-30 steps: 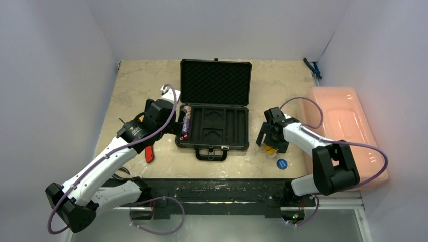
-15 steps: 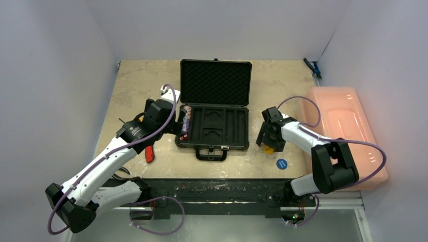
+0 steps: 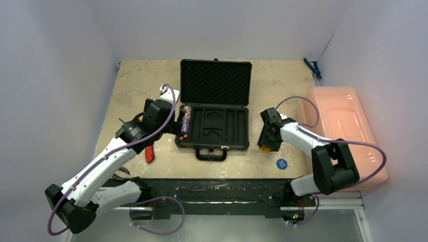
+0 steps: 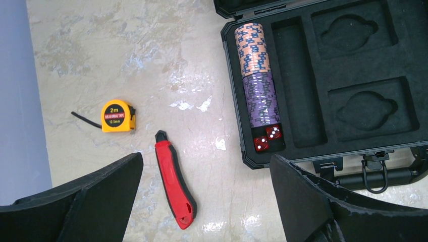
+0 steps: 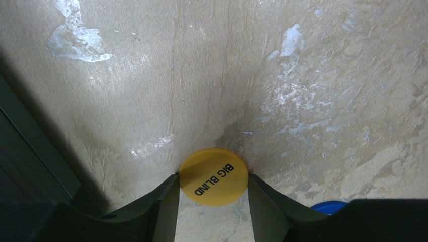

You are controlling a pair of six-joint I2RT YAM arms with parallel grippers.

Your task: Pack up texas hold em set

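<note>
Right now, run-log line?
left gripper: open, empty | right gripper: fingers shut on yellow BIG BLIND disc | briefcase: open, chip stacks, red dice in tray | blue disc: on table

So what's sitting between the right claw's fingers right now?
The yellow BIG BLIND disc, flat on the table, with the right claw closed against its edges. The right wrist view shows it.

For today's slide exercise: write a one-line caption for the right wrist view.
Right hand pinches the yellow BIG BLIND disc by its rim, marbled table behind, blue disc at the lower edge.
</note>
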